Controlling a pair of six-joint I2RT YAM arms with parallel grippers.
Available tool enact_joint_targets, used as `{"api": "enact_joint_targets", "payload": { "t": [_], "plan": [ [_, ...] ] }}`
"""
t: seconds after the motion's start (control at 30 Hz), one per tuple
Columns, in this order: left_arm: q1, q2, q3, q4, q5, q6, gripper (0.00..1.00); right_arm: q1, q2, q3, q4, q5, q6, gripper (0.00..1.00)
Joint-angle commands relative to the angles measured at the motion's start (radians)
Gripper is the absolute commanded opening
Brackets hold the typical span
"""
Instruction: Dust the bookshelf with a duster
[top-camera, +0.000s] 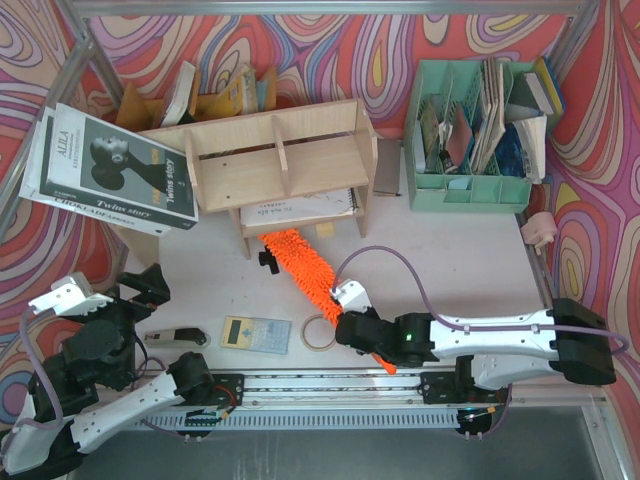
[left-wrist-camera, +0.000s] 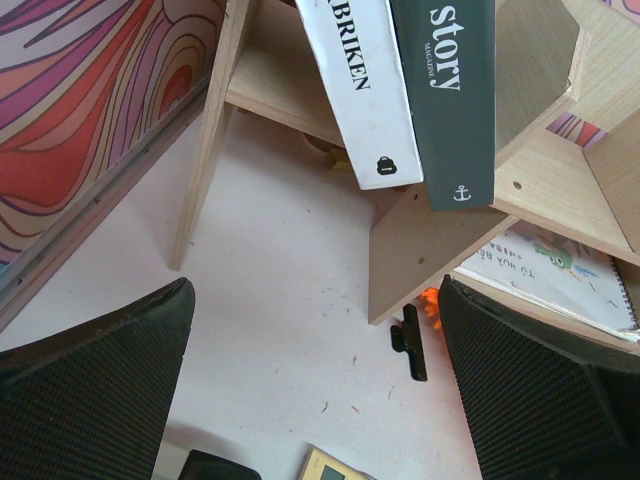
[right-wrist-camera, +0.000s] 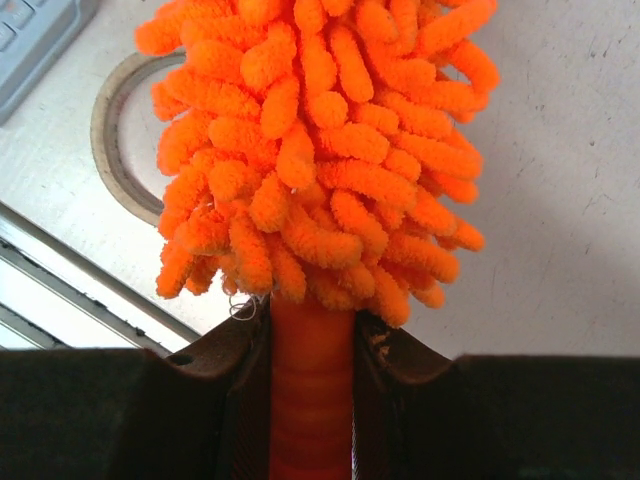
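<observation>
The pale-wood bookshelf (top-camera: 285, 165) stands at the table's back centre, with a notebook on its lower tier; its side panel shows in the left wrist view (left-wrist-camera: 425, 245). The orange fluffy duster (top-camera: 305, 265) lies slanted from the shelf's lower front toward the near edge, its tip at the shelf's foot. My right gripper (top-camera: 352, 322) is shut on the duster's handle (right-wrist-camera: 312, 385), just below the fluffy head (right-wrist-camera: 320, 150). My left gripper (top-camera: 140, 290) is open and empty at the near left, its fingers (left-wrist-camera: 95, 390) wide apart over bare table.
A mint-green organiser (top-camera: 475, 135) with books stands at back right. A large magazine (top-camera: 110, 175) leans on the shelf's left end. A calculator (top-camera: 256, 334), a tape ring (top-camera: 320, 333) and a small grey-and-black tool lie near the front, a black clip by the shelf's foot.
</observation>
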Motion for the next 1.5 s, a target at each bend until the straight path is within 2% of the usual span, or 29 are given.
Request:
{"api": "enact_joint_targets", "payload": {
  "t": [0.0, 0.27, 0.6, 0.77, 1.0, 1.2, 1.47],
  "plan": [
    [-0.007, 0.024, -0.001, -0.008, -0.012, 0.001, 0.98, 0.007, -0.004, 0.007, 0.047, 0.036, 0.008, 0.00],
    [-0.007, 0.041, 0.002, -0.009, -0.012, -0.001, 0.98, 0.007, -0.108, 0.014, 0.035, 0.028, -0.060, 0.00],
    [-0.007, 0.029, 0.001, -0.006, -0.013, 0.004, 0.98, 0.007, -0.081, -0.013, -0.054, -0.005, 0.018, 0.00],
    [-0.007, 0.031, 0.003, -0.010, -0.011, 0.003, 0.99, 0.007, -0.180, 0.030, -0.171, -0.028, -0.022, 0.00],
    [-0.009, 0.012, 0.000, -0.011, -0.012, -0.003, 0.99, 0.008, -0.299, 0.101, -0.244, -0.165, -0.077, 0.00],
    [-0.009, 0.016, 0.001, -0.010, -0.016, -0.001, 0.99, 0.008, -0.228, 0.220, -0.389, -0.250, -0.105, 0.00],
    [-0.009, 0.012, 0.001, -0.013, -0.019, -0.002, 0.98, 0.029, -0.209, 0.305, -0.450, -0.344, -0.163, 0.00]
  ]
}}
